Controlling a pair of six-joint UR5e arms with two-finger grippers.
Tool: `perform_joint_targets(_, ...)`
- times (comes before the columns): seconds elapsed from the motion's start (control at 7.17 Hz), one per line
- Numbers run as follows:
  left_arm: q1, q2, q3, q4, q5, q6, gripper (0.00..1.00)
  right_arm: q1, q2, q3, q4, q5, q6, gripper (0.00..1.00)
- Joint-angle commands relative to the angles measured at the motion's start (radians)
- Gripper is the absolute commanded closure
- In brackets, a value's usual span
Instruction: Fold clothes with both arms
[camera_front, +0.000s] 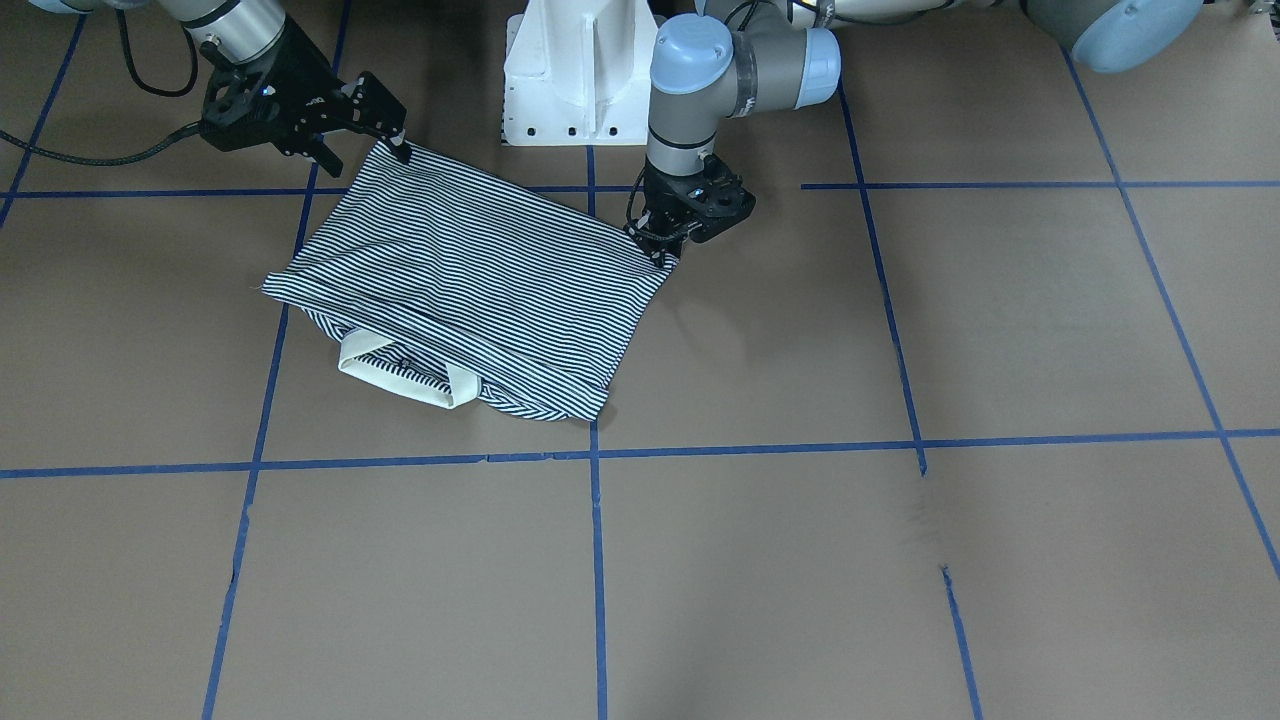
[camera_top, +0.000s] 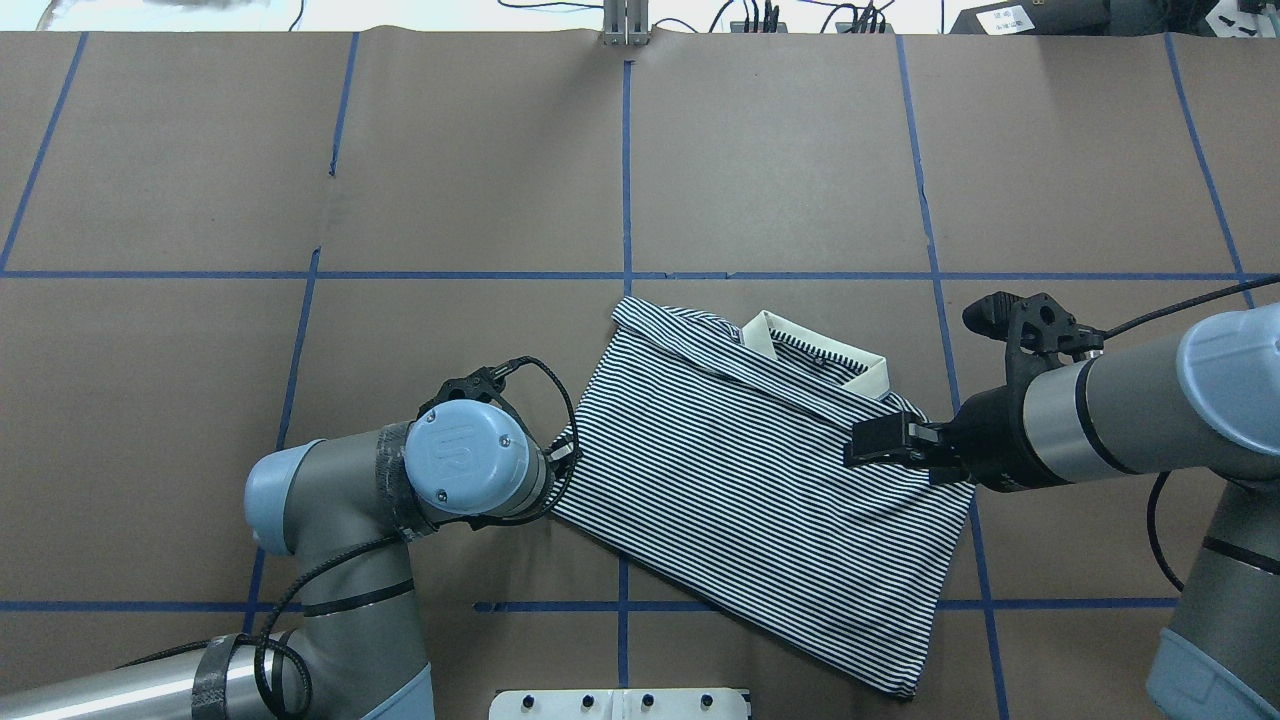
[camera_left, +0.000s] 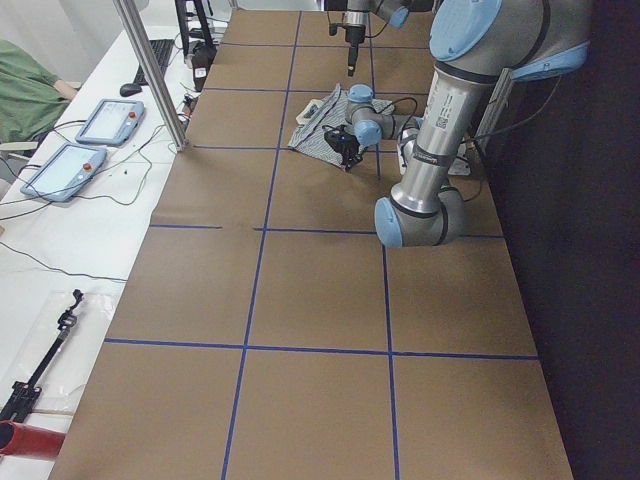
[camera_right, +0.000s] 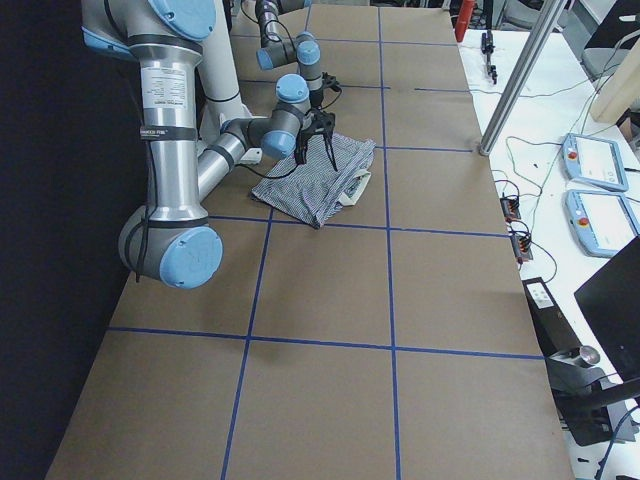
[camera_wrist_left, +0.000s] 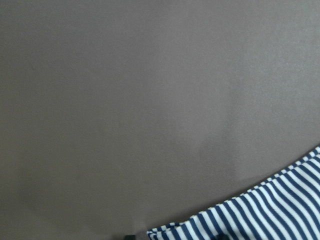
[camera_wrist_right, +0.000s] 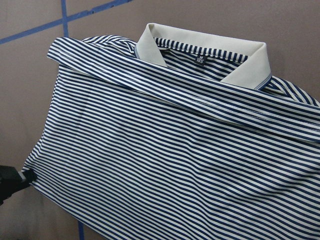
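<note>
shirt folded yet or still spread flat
Folded: the shirt is doubled into a compact rectangle, sleeves hidden, the cream collar poking out at one edge.

The left gripper (camera_top: 565, 452) sits mostly under its own blue wrist cap in the overhead view, so how its jaws stand cannot be told there; in the left wrist view only dark slivers show at the bottom edge, where the shirt (camera_wrist_left: 260, 215) is cut off at the lower right. In the right wrist view the shirt runs off the right and bottom edges, and the neck label (camera_wrist_right: 200, 60) is too small to read. In both side views the shirt and grippers are too small to judge. The white base (camera_front: 575, 70) is cut off at the top edge
</note>
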Motion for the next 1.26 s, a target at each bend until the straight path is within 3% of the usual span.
perform_joint_targets(0.0, -0.003, -0.001, -0.011, 0.001, -0.003, 0.028, 1.0, 0.0, 0.0, -0.001, 0.0, 0.001, 0.0, 0.0)
perform_joint_targets(0.84, -0.214, -0.018, 0.024, 0.041, 0.002, 0.275, 1.0, 0.0, -0.003, -0.008, 0.002, -0.013, 0.0, 0.0)
perform_joint_targets(1.12, -0.293, -0.065, 0.169, -0.081, 0.009, 0.387, 1.0, 0.0, -0.002, -0.015, 0.002, -0.016, 0.0, 0.0)
